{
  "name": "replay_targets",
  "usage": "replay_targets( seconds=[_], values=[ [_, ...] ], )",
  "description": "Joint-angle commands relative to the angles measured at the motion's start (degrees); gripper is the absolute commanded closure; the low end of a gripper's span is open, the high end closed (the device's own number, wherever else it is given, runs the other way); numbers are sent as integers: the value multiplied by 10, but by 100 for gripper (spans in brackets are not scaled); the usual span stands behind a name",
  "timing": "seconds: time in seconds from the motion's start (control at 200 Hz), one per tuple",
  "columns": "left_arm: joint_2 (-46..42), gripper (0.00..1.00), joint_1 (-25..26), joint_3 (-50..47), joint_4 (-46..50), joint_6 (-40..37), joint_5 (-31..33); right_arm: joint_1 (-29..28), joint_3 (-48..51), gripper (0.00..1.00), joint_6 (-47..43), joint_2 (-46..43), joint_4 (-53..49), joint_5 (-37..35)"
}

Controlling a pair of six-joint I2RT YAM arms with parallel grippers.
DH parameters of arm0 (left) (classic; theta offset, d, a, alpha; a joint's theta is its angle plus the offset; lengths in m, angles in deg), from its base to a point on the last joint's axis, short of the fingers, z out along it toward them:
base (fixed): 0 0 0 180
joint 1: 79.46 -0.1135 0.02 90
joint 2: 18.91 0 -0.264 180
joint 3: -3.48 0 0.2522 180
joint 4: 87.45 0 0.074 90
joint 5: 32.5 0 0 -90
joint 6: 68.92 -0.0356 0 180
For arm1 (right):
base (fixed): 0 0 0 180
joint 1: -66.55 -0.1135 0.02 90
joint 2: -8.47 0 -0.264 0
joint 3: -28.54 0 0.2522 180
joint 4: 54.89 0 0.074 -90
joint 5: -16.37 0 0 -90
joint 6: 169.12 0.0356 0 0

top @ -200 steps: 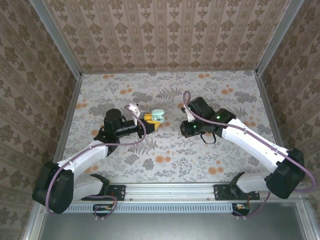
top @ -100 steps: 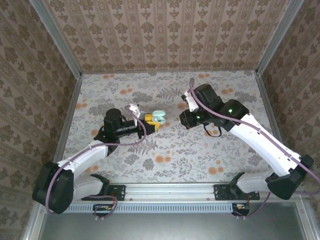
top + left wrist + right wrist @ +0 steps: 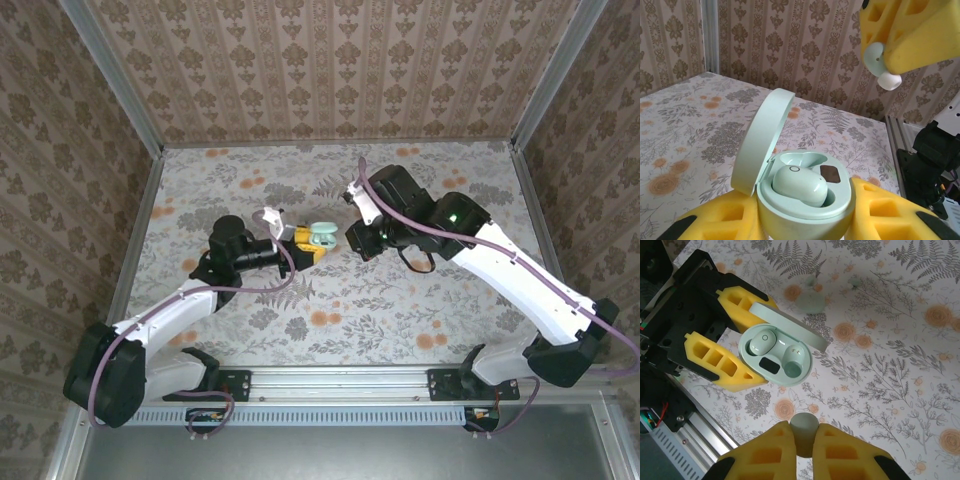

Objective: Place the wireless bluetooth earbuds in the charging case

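Note:
My left gripper (image 3: 306,244) is shut on a mint-green charging case (image 3: 322,236), held over the middle of the table with its lid (image 3: 760,145) hinged open. One mint earbud (image 3: 799,185) sits in the case's left socket (image 3: 761,343). The other socket (image 3: 794,365) is empty. My right gripper (image 3: 804,440) is shut on a second mint earbud (image 3: 804,432) and hovers above and just to the right of the case (image 3: 775,362), apart from it. From the left wrist view that earbud (image 3: 882,67) hangs under the right gripper's yellow fingers (image 3: 910,30).
The floral tabletop (image 3: 420,300) lies open below both grippers. Patterned walls (image 3: 330,70) close the back and sides. An aluminium rail (image 3: 340,382) runs along the near edge, and the left arm's black wrist (image 3: 685,325) sits close to the case.
The right arm has swung left and forward, carrying its earbud over to the case. The left gripper has shifted slightly right with the case.

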Motion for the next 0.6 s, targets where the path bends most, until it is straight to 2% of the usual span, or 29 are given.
replay_targets(
  seconds=[0.0, 0.32, 0.595],
  values=[
    [-10, 100, 10, 22, -9, -18, -14, -11, -24, 90, -15, 16, -18, -34],
    [-16, 100, 21, 25, -6, -19, -9, -36, -20, 90, -10, 34, -4, -79],
    [-22, 100, 26, 22, -4, -19, -5, -39, -20, 89, 0, 48, 11, -83]
  ],
)
